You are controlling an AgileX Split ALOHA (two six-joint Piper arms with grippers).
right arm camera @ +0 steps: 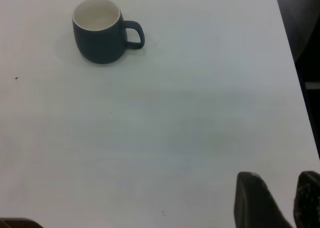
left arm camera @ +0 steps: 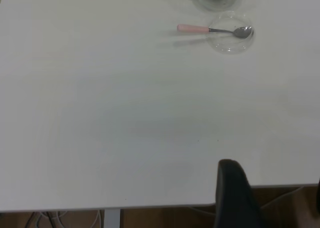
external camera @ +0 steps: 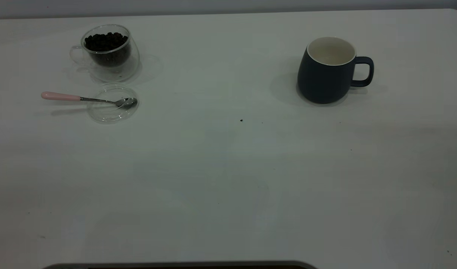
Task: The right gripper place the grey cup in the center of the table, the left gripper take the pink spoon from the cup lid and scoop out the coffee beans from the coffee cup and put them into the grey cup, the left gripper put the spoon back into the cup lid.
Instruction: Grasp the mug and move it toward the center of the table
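Note:
The grey cup [external camera: 323, 80] stands upright and empty at the far right of the table [external camera: 228, 179], handle to the right; it also shows in the right wrist view [right arm camera: 102, 42]. The coffee cup [external camera: 109, 61] with coffee beans [external camera: 106, 41] stands at the far left. In front of it lies the cup lid [external camera: 109, 114], with the pink spoon [external camera: 60, 96] resting bowl-in-lid, handle pointing left. The spoon [left arm camera: 192, 28] and lid [left arm camera: 230, 43] also show in the left wrist view. My left gripper [left arm camera: 274, 183] is open and empty at the table's near edge. My right gripper [right arm camera: 279, 180] is open and empty, far from the cup.
A few tiny dark specks [external camera: 241, 120] lie near the middle of the table. The table's right edge [right arm camera: 295, 77] runs close to my right gripper. Neither arm shows in the exterior view.

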